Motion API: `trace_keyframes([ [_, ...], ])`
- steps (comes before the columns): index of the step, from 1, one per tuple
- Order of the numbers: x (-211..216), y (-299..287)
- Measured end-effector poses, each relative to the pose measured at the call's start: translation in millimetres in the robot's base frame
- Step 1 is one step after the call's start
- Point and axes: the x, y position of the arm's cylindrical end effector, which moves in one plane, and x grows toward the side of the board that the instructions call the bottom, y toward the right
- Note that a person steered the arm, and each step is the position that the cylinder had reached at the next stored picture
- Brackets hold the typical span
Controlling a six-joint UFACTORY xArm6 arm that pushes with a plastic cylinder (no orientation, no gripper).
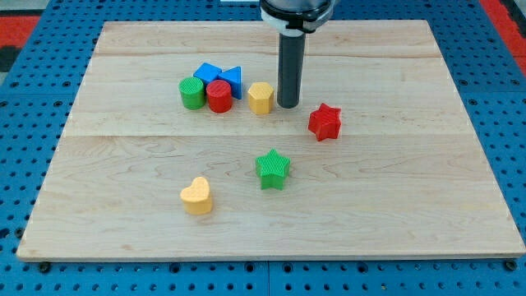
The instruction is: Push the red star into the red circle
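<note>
The red star lies right of the board's middle. The red circle, a short cylinder, stands to the view's left in a cluster with other blocks. My tip rests on the board between them, just right of the yellow hexagon and a short way up and left of the red star, touching neither. The yellow hexagon sits between my tip and the red circle.
A green cylinder touches the red circle's left side. A blue block and a blue triangle sit behind it. A green star and a yellow heart lie nearer the view's bottom. The wooden board ends on all sides.
</note>
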Motion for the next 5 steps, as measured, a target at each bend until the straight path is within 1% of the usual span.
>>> trace_keyframes([
  [2, 0, -21],
  [3, 0, -14],
  [4, -31, 63],
  [5, -17, 120],
])
